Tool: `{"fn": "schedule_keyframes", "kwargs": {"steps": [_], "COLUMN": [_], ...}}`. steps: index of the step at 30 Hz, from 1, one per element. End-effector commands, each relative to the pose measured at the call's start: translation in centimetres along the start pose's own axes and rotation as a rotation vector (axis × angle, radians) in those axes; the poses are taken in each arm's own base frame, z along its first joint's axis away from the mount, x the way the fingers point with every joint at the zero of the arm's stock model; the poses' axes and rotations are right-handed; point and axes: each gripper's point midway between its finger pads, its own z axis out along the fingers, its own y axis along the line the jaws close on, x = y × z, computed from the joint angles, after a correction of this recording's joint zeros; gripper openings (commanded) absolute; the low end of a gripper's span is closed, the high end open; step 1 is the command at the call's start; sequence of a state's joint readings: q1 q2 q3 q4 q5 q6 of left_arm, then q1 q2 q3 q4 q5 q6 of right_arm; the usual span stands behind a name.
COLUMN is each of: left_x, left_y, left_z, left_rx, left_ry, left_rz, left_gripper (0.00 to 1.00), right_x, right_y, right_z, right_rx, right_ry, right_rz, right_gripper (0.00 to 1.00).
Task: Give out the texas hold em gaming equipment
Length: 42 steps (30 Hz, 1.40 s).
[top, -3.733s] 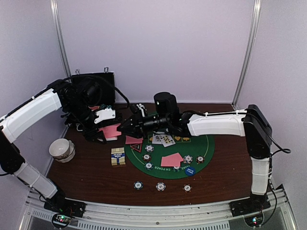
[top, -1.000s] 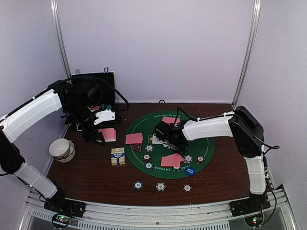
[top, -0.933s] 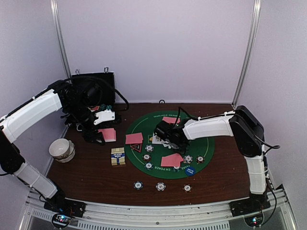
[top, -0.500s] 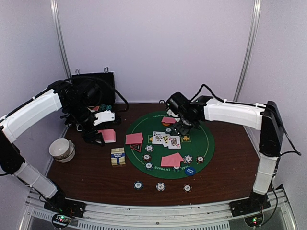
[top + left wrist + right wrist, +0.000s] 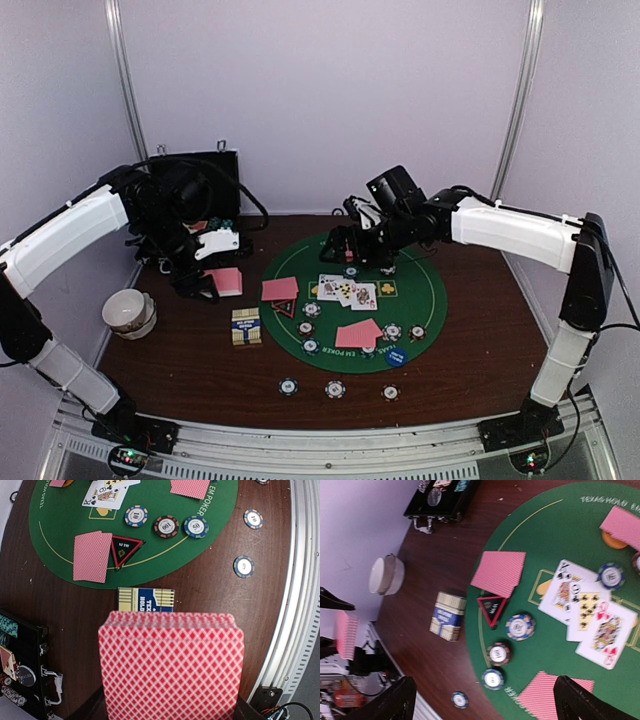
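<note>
The left gripper [image 5: 205, 284] hangs over the left part of the dark wooden table [image 5: 180, 365]. Its jaws pinch a deck of pink-red-backed cards [image 5: 171, 665] by its edges (the top card's lattice back fills the lower half of the left wrist view). Past the deck lies a blue-and-cream card box [image 5: 146, 600], just off the rim of the green felt mat [image 5: 60, 525].

The right gripper [image 5: 485, 687] is raised above the far part of the mat, its jaws spread wide with nothing between them.

A row of face-up cards [image 5: 348, 291] lies in the middle of the mat. At the mat's left side is a face-down pair [image 5: 280, 290], with the red-black triangle marker [image 5: 284, 307] touching its near edge. Three stripe-edged chips [image 5: 310, 327] sit in a line just beside the marker. More face-down cards [image 5: 358, 334] lie on the near part of the mat, with two further chips [image 5: 404, 332] next to them and a blue disc [image 5: 397, 356] by the rim. At the far side a face-down card partly covers an orange disc [image 5: 611, 541].

A separate row of three chips [image 5: 335, 389] sits on bare wood between the mat and the arm bases. A white bowl [image 5: 128, 311] stands at the left edge. A black case [image 5: 205, 180] is at the far left corner, with chips showing inside it.
</note>
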<state>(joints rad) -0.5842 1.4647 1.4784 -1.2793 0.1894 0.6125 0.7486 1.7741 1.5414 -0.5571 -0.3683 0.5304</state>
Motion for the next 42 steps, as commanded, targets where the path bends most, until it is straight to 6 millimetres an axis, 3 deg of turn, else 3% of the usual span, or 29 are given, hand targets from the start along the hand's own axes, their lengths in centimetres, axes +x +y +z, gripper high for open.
{"fn": "schedule_keyframes", "kwargs": {"steps": [1, 9, 17, 27, 37, 42], "left_x": [-1.5, -2.0, -2.1, -2.1, -2.1, -2.0], "left_y": [0.7, 1.2, 1.1, 1.0, 1.1, 1.1], "left_z": [-0.6, -0.4, -0.3, -0.2, -0.6, -0.6], "left_rx": [-0.023, -0.031, -0.021, -0.016, -0.029, -0.034], "left_ry": [-0.061, -0.071, -0.074, -0.077, -0.079, -0.079], "left_rz": [-0.004, -0.01, -0.018, -0.014, -0.005, -0.005], "left_gripper": [0.0, 0.0, 0.0, 0.0, 0.0, 0.0], "right_x": [0.8, 2.3, 4.3, 4.0, 6.7, 6.0], "right_y": [6.2, 13.2, 16.7, 18.2, 15.2, 14.5], "right_z": [0.2, 2.7, 5.8, 5.9, 6.0, 5.0], "right_rx": [-0.311, -0.521, -0.608, -0.705, -0.597, -0.595], "right_ry": [0.057, 0.116, 0.179, 0.167, 0.24, 0.206], "right_rz": [0.218, 0.288, 0.317, 0.361, 0.374, 0.38], "right_gripper": [1.0, 1.0, 0.93, 0.89, 0.85, 0.84]}}
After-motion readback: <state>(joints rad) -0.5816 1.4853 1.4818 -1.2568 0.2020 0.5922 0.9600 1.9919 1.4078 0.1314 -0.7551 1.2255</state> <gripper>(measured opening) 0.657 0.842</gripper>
